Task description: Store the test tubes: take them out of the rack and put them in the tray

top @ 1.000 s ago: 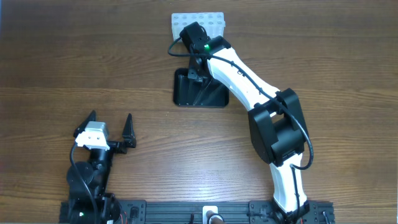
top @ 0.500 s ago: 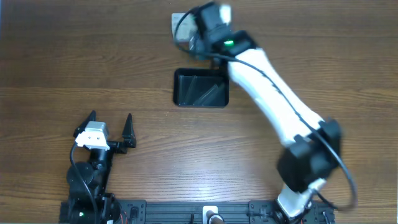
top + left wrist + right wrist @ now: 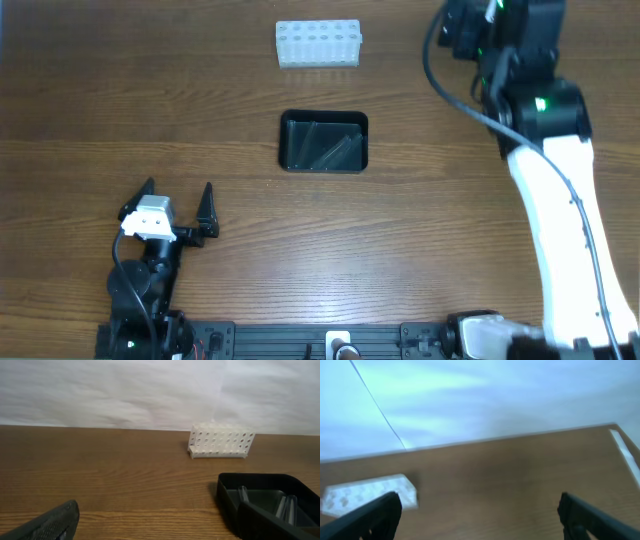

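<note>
Two pincers spread: left pincer [image 3: 178, 190], right pincer [image 3: 479, 507]; tubes [image 3: 335, 150] in blk tray [image 3: 284, 140], rack [image 3: 317, 44] nr.

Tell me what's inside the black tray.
Clear test tubes lie slanted in the tray. Their number is unclear; from the left wrist the gripper's right finger hides their lower parts.

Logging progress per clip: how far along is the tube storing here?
Done: clear tubes lie in the black tray, and the white rack shows no tubes standing. In hand: nothing; the right hand is open, raised off to the side, the left hand open near its base. Left: seemingly nothing.
</note>
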Action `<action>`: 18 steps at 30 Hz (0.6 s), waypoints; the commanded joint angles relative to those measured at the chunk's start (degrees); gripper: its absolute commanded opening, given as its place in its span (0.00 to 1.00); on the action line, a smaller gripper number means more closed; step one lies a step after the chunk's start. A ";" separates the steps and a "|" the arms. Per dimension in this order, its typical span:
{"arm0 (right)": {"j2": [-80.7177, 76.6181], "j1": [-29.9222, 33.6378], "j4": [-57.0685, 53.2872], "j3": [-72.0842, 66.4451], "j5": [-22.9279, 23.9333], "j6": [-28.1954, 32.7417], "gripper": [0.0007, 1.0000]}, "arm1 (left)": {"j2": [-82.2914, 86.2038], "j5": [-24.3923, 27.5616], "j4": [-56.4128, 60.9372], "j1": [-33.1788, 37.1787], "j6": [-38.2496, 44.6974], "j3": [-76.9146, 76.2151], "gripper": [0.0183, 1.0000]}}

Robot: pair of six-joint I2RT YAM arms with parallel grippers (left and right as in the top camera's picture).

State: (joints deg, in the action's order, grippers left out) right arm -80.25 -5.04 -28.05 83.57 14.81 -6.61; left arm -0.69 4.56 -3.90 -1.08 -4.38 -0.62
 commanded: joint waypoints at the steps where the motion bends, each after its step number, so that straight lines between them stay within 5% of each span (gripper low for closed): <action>1: 14.49 4.04 5.42 -15.91 -0.39 2.45 0.99 | 0.35 0.98 -0.15 0.20 -0.79 0.28 1.00; 18: 63.14 4.22 16.04 -64.37 -2.78 4.55 0.99 | 0.35 0.98 -0.13 0.20 -0.79 0.28 1.00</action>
State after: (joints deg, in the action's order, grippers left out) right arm -21.67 -0.89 -13.06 23.57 13.45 -2.55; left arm -0.69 4.56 -3.90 -1.08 -4.38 -0.62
